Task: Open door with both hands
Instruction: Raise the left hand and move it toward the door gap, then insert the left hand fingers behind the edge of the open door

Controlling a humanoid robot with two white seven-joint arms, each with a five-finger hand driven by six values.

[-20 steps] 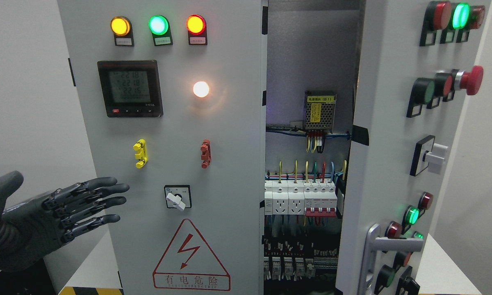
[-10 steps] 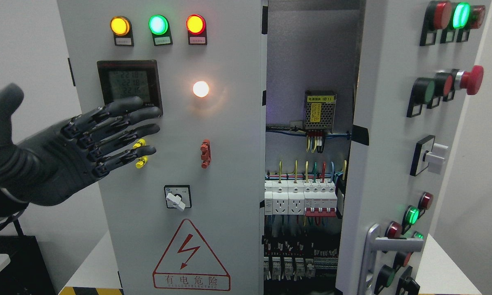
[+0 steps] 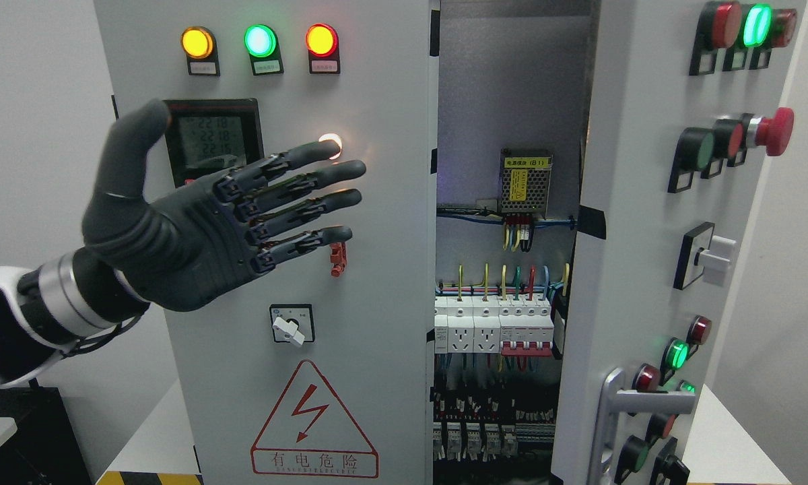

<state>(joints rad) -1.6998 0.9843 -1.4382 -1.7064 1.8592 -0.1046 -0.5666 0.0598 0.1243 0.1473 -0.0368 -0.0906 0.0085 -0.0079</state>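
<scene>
A grey electrical cabinet fills the head view. Its left door (image 3: 377,296) is closed and carries indicator lamps, a meter (image 3: 212,145) and a rotary switch (image 3: 291,325). The right door (image 3: 636,222) stands swung out, with a silver handle (image 3: 636,404) low on it. Between them the cabinet interior (image 3: 505,283) shows wiring and breakers. My left hand (image 3: 242,215) is raised flat in front of the left door, fingers spread and pointing right toward the gap, holding nothing. It covers a yellow fitting and part of the meter. No right arm shows.
A white lamp (image 3: 331,143) glows just behind my fingertips. A red fitting (image 3: 337,259) sits under the lowest finger. Red and green push buttons (image 3: 771,131) stick out from the right door. A yellow-black striped table edge (image 3: 145,478) runs along the bottom left.
My left hand has risen from the lower left and moved rightward across the left door, now reaching the white lamp. The doors have not moved.
</scene>
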